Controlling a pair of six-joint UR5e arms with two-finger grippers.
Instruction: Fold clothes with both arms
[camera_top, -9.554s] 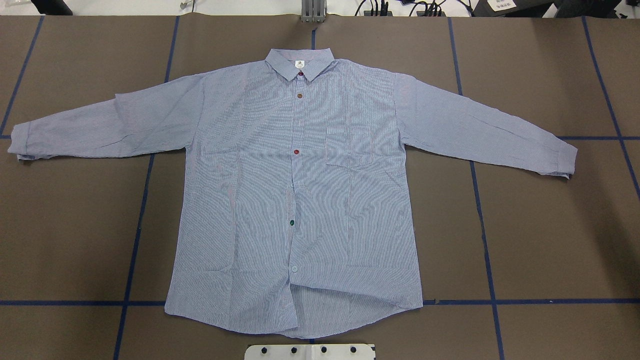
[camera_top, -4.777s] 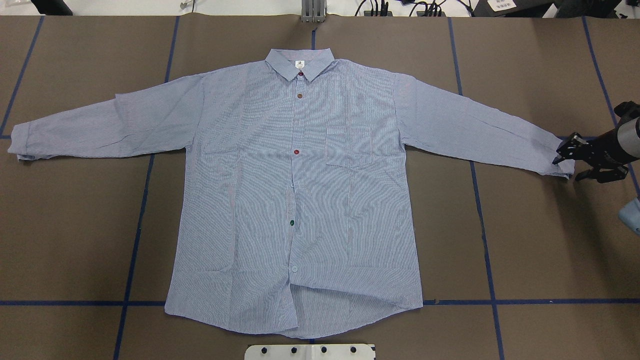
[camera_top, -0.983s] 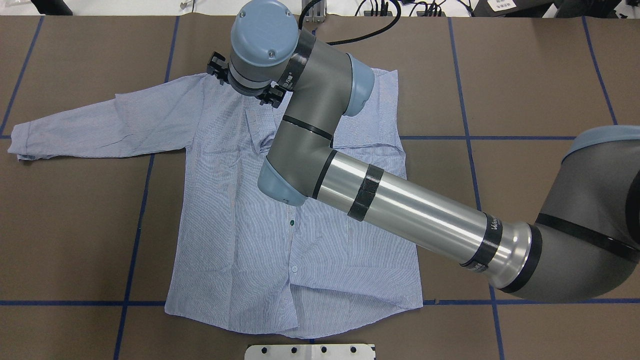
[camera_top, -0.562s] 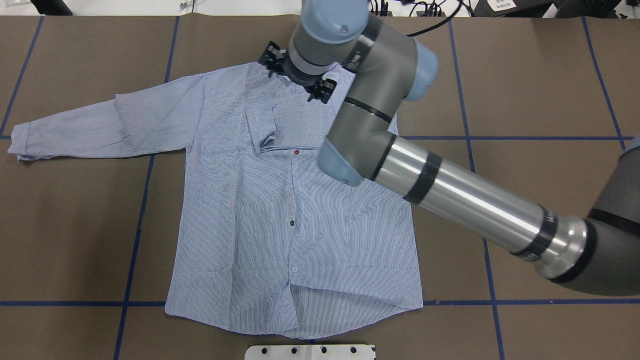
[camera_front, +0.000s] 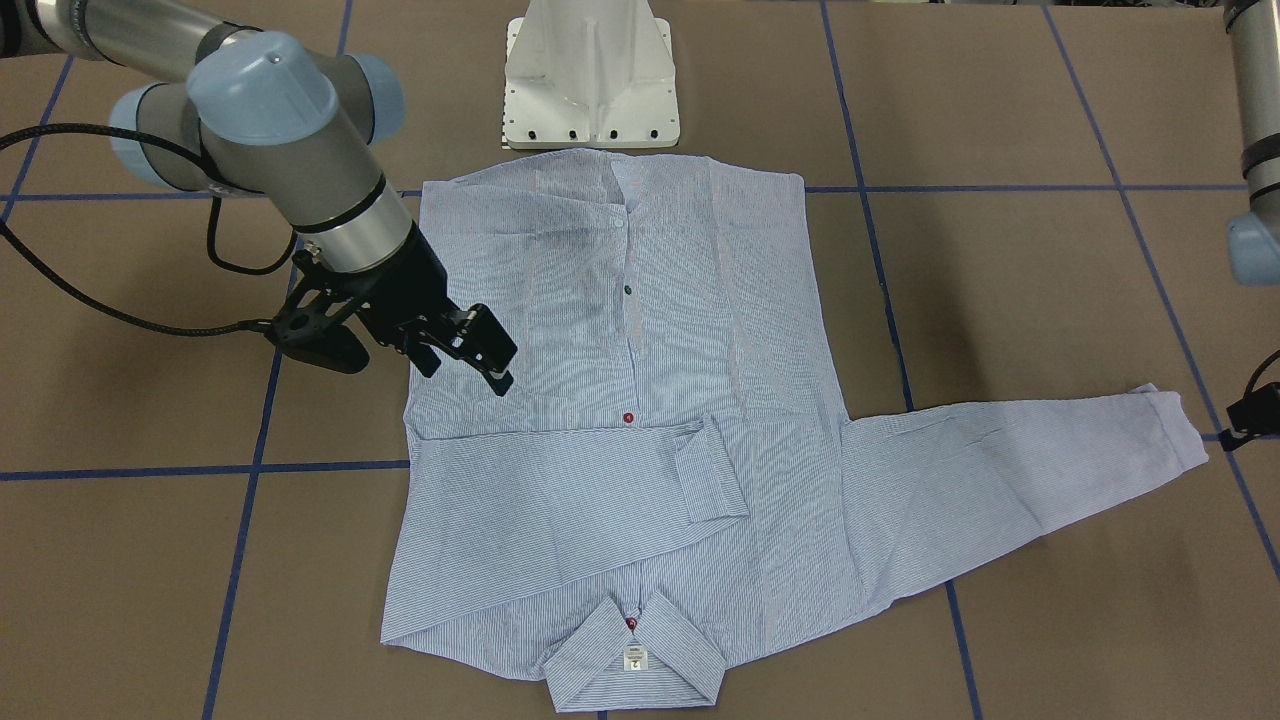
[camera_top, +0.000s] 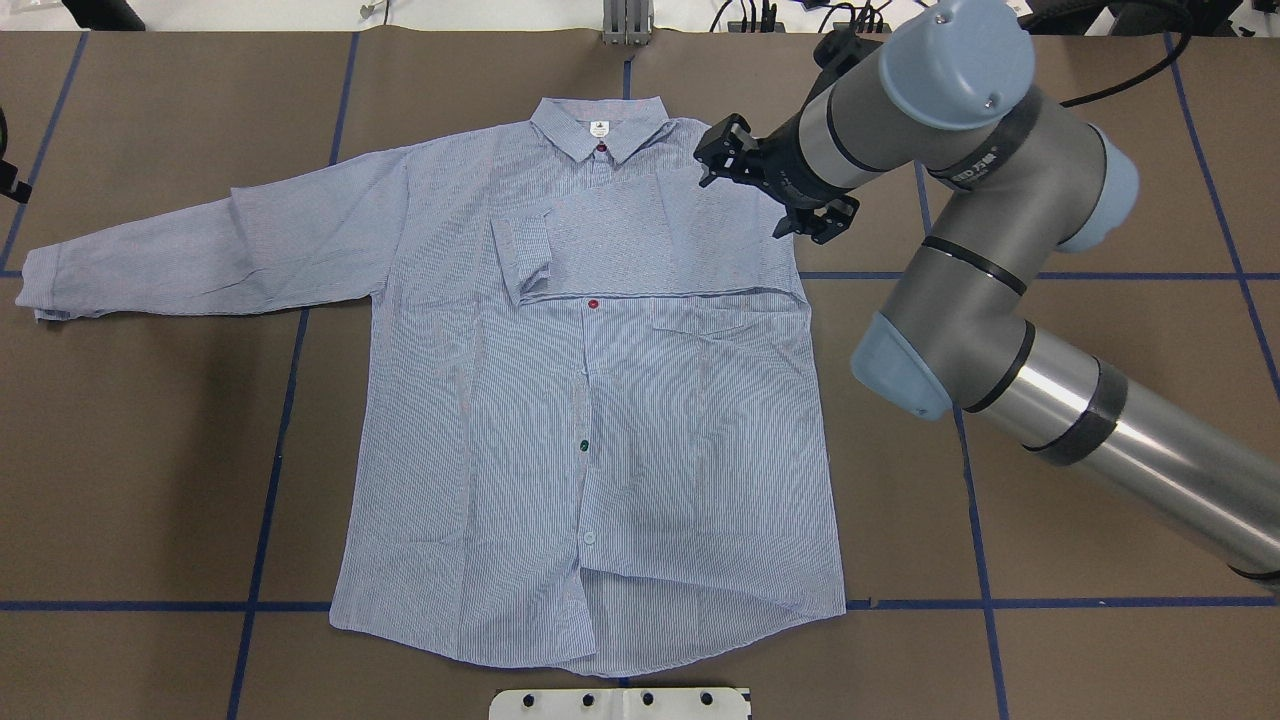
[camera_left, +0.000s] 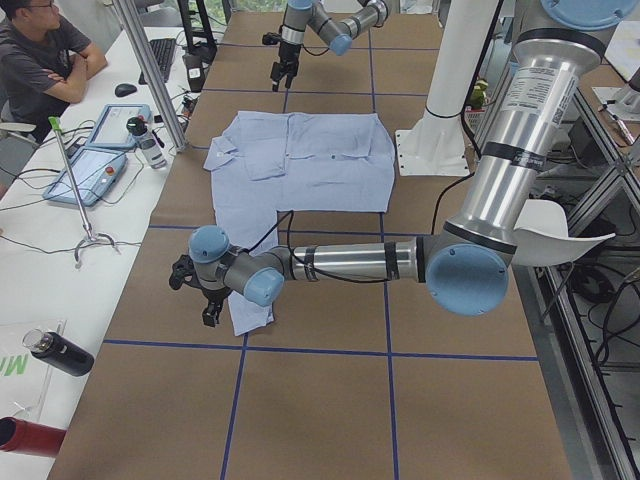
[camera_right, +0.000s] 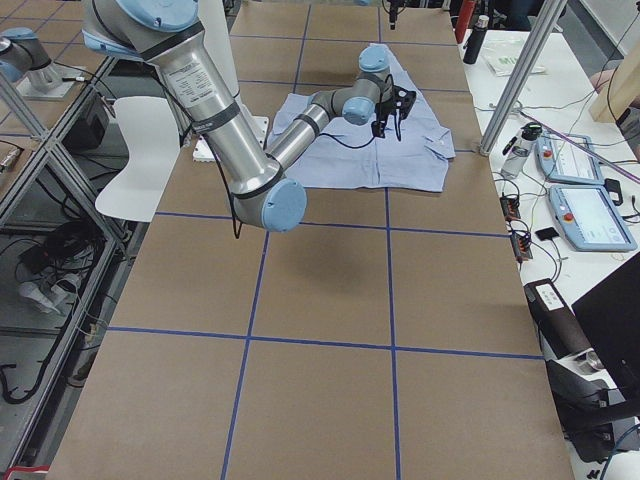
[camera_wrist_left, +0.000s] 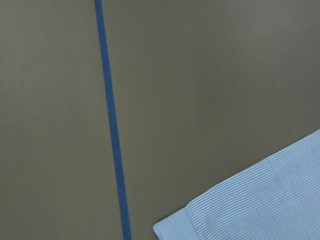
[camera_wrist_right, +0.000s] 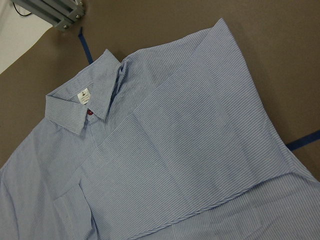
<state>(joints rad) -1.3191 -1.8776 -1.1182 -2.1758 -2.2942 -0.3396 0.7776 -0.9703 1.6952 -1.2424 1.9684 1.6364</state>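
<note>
— Right end effector (camera_top: 745, 200), the black two-fingered one: how does it stand?
— Fingers spread, nothing between them; it hangs above the light blue-and-white pinstriped long-sleeved button shirt (camera_top: 600, 450), over the shoulder on the robot's right.
— And the black left end effector (camera_front: 1252, 412)?
— Mostly cut off at the frame edge in the front and overhead views; whether it is spread or pressed together I cannot tell; its wrist camera shows no fingers, only a striped cuff (camera_wrist_left: 250, 205) and a blue tape line (camera_wrist_left: 112, 125).
— Where is the shirt?
— Flat, front up, on the brown tabletop (camera_top: 1100, 150), collar (camera_top: 640, 125) away from the robot's base; the folded sleeve (camera_top: 660, 240) lies across the chest, its end past the button line; the outstretched sleeve (camera_top: 250, 245) reaches sideways, its striped cuff just beside the left end effector.
— Anything covered?
— The folded sleeve hides the top of the chest pocket (camera_top: 700, 318); the print on the small white neck label (camera_top: 599, 127) is too small to read.
</note>
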